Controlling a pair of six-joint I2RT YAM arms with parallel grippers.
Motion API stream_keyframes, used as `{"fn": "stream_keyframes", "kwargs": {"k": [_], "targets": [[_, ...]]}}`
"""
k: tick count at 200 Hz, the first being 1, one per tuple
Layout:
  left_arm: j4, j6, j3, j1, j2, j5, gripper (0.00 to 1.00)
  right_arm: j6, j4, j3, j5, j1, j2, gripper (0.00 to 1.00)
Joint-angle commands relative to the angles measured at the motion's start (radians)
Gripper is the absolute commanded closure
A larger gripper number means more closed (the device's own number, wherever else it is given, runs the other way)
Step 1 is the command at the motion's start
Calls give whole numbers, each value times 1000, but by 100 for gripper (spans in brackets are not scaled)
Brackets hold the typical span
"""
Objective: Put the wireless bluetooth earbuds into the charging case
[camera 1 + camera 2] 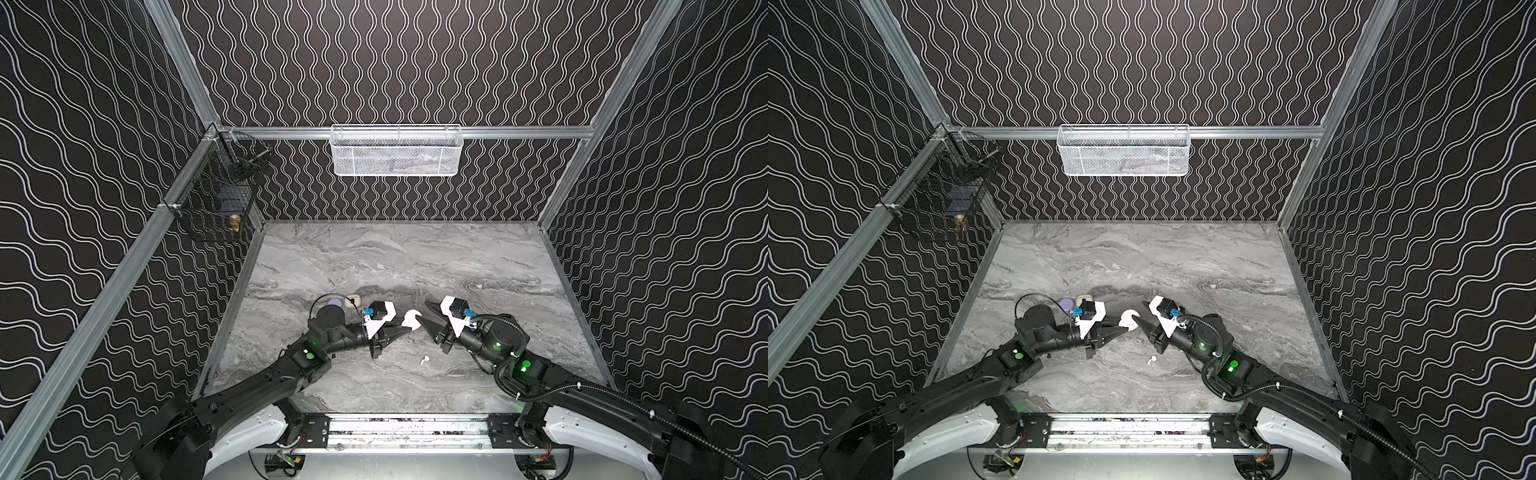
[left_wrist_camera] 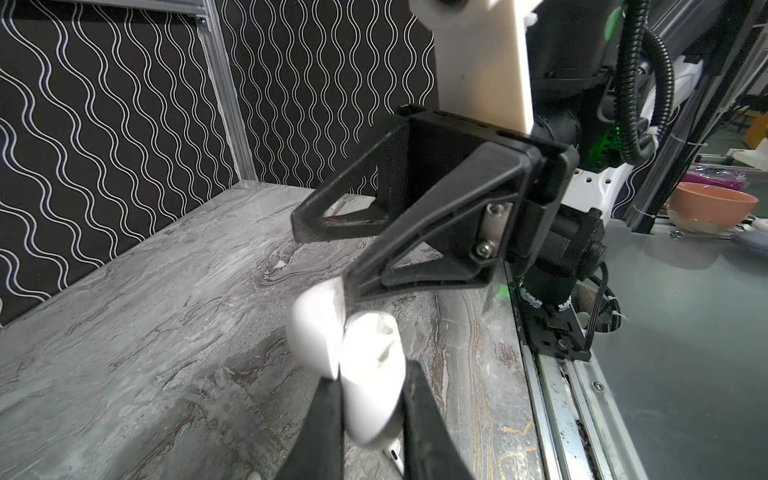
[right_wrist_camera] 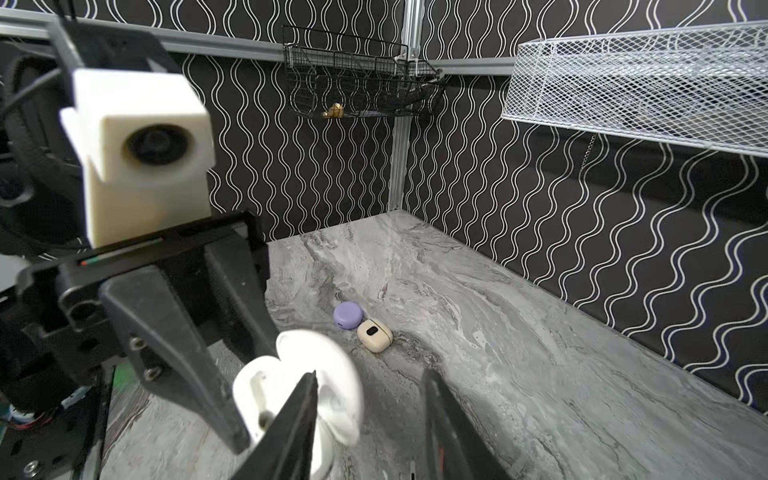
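Note:
My left gripper (image 1: 404, 324) (image 2: 372, 384) is shut on the body of a white charging case (image 1: 412, 319) (image 1: 1128, 320) (image 2: 370, 374) (image 3: 266, 386), held above the table with its lid swung open. From the right, my right gripper (image 1: 424, 315) (image 3: 369, 374) stands open. One of its fingers (image 3: 305, 399) rests at the gap between lid and body, and the lid's edge lies between its fingers. One white earbud (image 1: 424, 360) (image 1: 1149, 360) (image 2: 392, 455) lies on the marble table (image 1: 478, 270), in front of and below the case. Whether the case holds an earbud I cannot tell.
A closed lavender case (image 1: 334, 302) (image 3: 347, 316) and a closed cream case (image 1: 353, 300) (image 3: 375, 335) sit side by side behind my left arm. A white mesh basket (image 1: 395, 151) hangs on the back wall and a black wire basket (image 1: 216, 195) on the left wall.

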Motion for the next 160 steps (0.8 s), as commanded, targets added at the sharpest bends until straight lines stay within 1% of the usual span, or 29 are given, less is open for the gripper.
{"fn": "stream_keyframes", "kwargs": {"k": [1,17,35,61,75,100,113,131,146,160], "targets": [[52,11,-12,1,-8,19,100,44,24,33,43,-1,23,57],[86,7,-29,1,-10,18,100,62,26,48,58,-1,37,55],[155,-7,-61,1,5,2,100,113,23,62,89,0,28,46],[303,-66,-110,19,56,-30,100,243,38,67,168,-1,-7,46],[403,-135,-139,69,96,-29,100,341,-21,89,256,-1,-33,47],[631,-303,-199,201,185,-5,100,548,-201,123,453,-2,-68,47],[707,-355,-206,249,232,17,100,636,-293,140,514,-3,-59,47],[680,-359,-196,270,233,22,100,724,-415,181,511,-3,-6,48],[597,-325,-196,270,176,-15,100,756,-494,216,465,-3,62,48],[510,-294,-200,270,109,-67,100,772,-545,241,431,-3,133,51]]}}
